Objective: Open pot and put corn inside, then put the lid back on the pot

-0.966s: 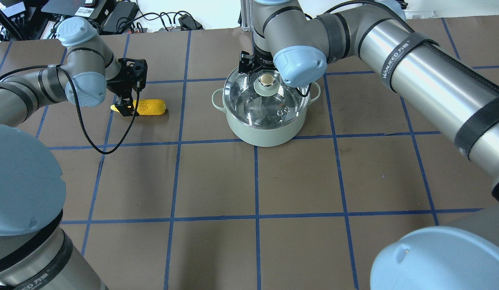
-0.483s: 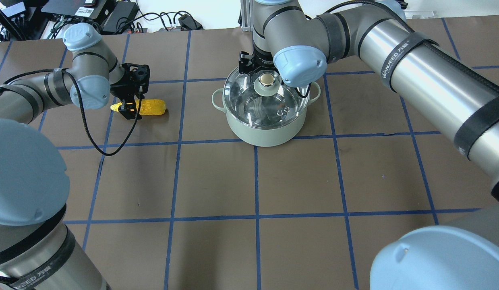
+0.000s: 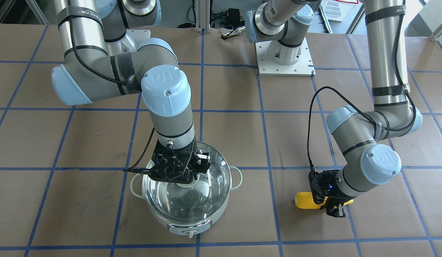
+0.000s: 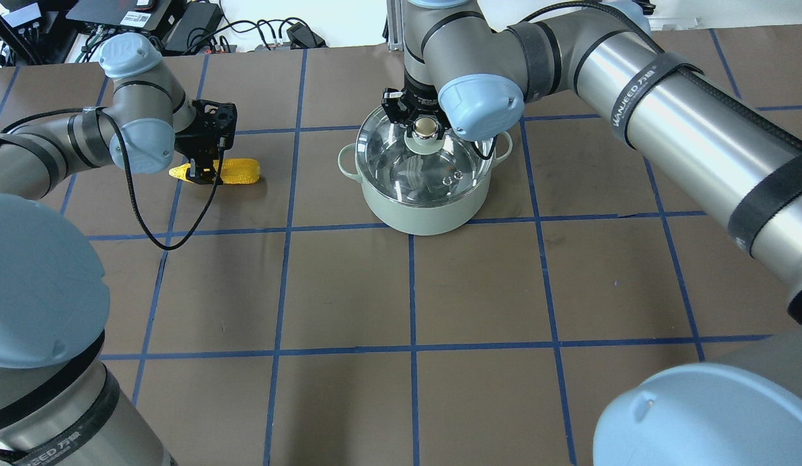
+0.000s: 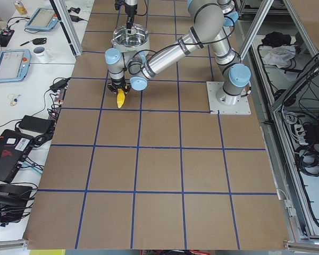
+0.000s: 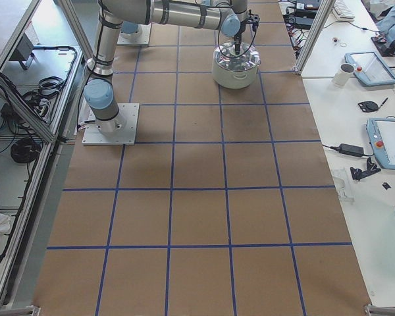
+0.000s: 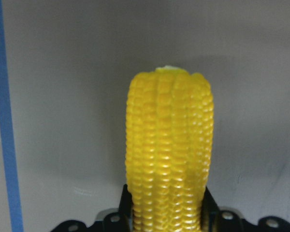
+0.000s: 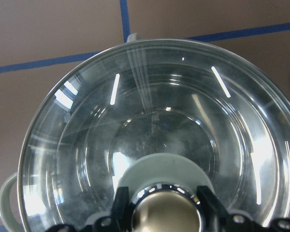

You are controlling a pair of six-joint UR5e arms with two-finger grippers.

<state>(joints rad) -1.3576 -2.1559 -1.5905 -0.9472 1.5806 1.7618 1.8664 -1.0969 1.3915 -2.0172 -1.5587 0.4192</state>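
The pale mint-green pot (image 4: 426, 217) stands at the table's far middle, and it also shows in the front view (image 3: 188, 223). The clear glass lid (image 4: 433, 168) covers it. I cannot tell whether the lid rests on the rim or is just off it. My right gripper (image 4: 428, 127) is closing on the lid's gold knob (image 8: 166, 217), with fingers (image 8: 121, 203) on both sides. The yellow corn (image 4: 239, 173) lies far left. My left gripper (image 4: 203, 171) is shut around its middle, and the cob (image 7: 169, 150) sticks out ahead of the jaws.
Brown paper with a blue tape grid covers the table (image 4: 413, 291). The arm bases (image 3: 284, 57) stand on the robot's side. Cables and electronics (image 4: 180, 26) lie beyond the far edge. A side bench with tablets and a mug (image 6: 345, 72) runs along the table.
The left gripper has closed on the corn and the cob has shifted slightly left. The right gripper has settled around the lid's knob. The pot and lid have nudged slightly left.
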